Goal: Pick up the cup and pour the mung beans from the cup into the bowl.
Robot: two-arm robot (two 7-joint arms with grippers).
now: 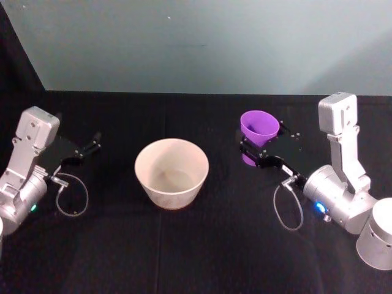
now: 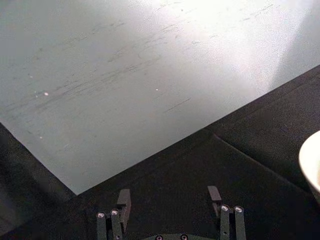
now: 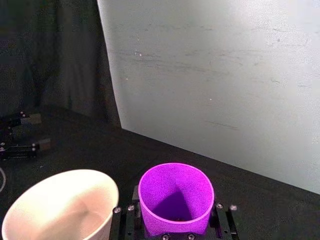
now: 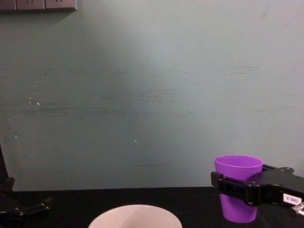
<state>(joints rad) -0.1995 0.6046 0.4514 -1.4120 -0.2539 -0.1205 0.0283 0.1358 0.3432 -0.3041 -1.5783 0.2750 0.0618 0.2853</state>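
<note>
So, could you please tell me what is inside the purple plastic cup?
Held by the right pincer, the purple plastic cup shows bare walls; shadow obscures its bottom.

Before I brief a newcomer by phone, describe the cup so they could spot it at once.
Above the black table, look right of the wide pale bowl. The cup is upright, clamped in the right tool; it is the only bright purple thing, narrower than the bowl.

Right end effector [image 1: 262, 139] clamped, left [image 2: 170, 197] spread
</note>
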